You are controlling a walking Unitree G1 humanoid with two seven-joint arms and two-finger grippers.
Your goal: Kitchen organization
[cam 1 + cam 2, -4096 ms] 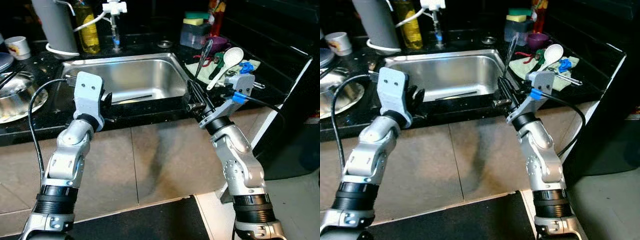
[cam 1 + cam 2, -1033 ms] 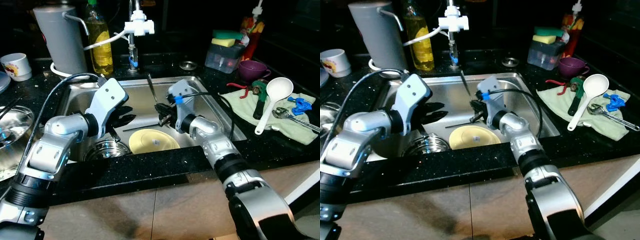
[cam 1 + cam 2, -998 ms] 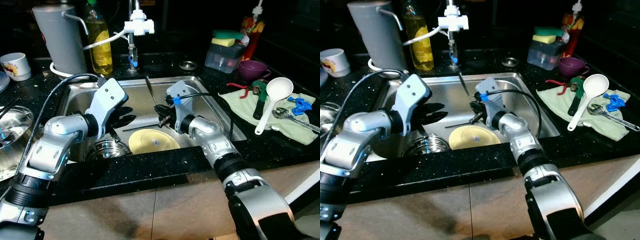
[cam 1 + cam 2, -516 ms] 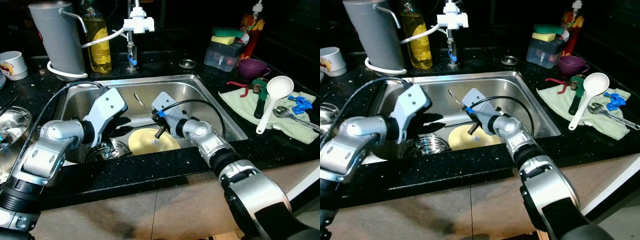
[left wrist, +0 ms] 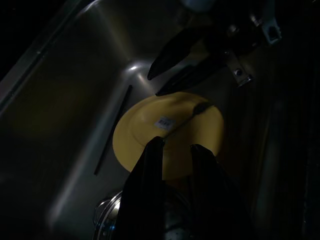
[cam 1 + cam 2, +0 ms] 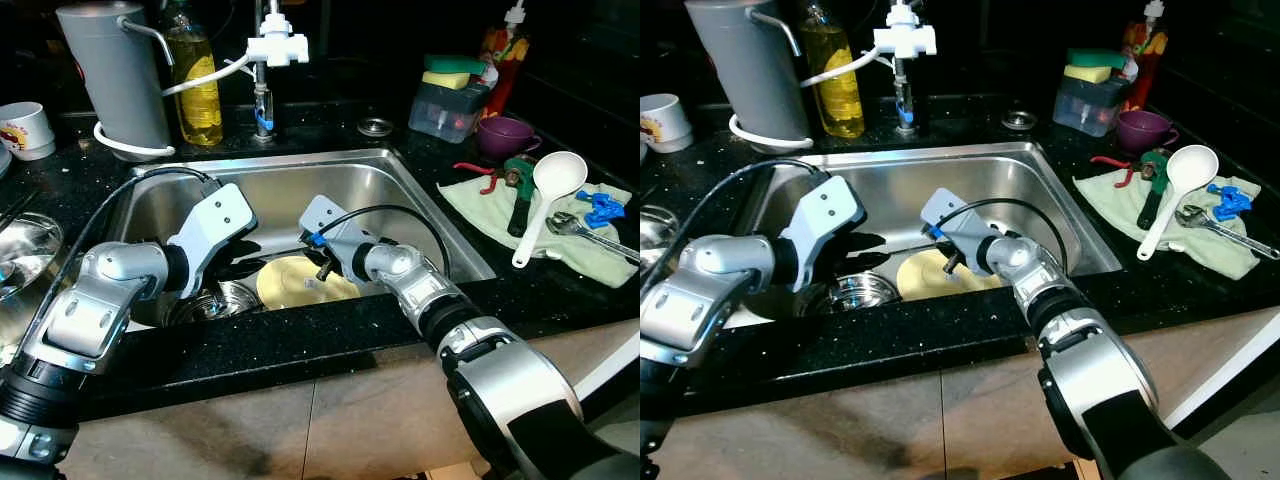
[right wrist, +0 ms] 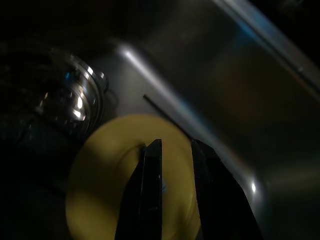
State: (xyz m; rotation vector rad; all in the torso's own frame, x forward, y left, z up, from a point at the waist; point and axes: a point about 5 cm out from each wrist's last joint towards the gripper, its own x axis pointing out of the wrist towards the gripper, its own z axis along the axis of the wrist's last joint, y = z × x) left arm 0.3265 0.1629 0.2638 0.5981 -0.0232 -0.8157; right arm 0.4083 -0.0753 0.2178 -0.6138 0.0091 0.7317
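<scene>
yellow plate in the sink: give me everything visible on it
The yellow plate is round, matte, plastic-looking, lying flat on the floor of the steel sink near its front wall. A small white barcode sticker sits near its middle, and a thin dark utensil lies across it. A steel pot sits beside it on the robot's left. The right gripper hovers just above the plate, fingers slightly parted; contact cannot be told.
</scene>
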